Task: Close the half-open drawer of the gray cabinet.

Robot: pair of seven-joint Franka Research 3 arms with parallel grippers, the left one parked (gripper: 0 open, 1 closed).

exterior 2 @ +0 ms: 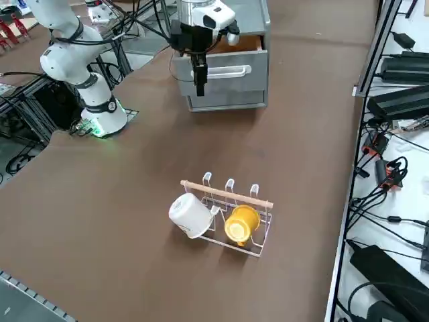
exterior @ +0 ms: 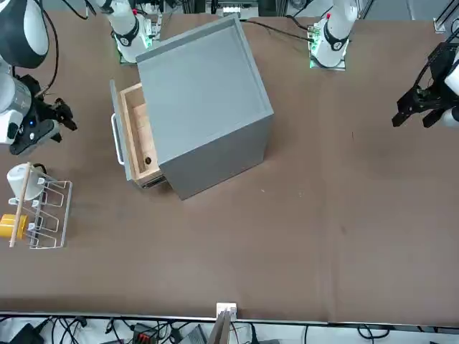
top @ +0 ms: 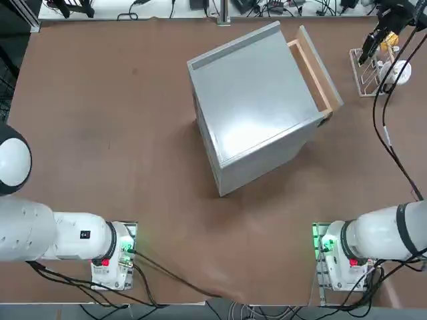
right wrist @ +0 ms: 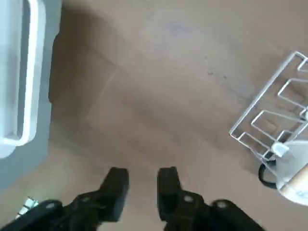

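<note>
- The right claw (right wrist: 140, 185) is held in the air above bare table (top: 100, 133), between the cabinet (top: 257, 113) and the rack (exterior 2: 231, 204); its fingers (right wrist: 115, 185) are seen with only a narrow gap between them and nothing is gripped.
- In the wrist view the two black fingertips point down at brown tabletop, and no object is touched by them.
- The drawer (exterior: 136, 132) is found just beside the claw, on the cabinet's side facing it; it is pulled partly out, so that its tan wooden sides are exposed behind the gray front panel.
- A pale bar handle (exterior 2: 228, 70) is carried on the drawer front; in the side view the claw hangs in front of this panel, apart from it.
- The inside of the drawer is seen only in part: bare wood is shown, with a small dark spot on the inner wall in the front view; whether anything lies deeper in cannot be told.
- The cabinet stands skewed on the table, its flat top bare.
- On the claw's other side, away from the cabinet, the white wire rack stands on the table.
- A white cup (exterior 2: 190, 215) and a yellow cup (exterior 2: 241, 223) are held in the rack, both lying on their sides, under a wooden rod (exterior 2: 224, 193) that runs along the top.
</note>
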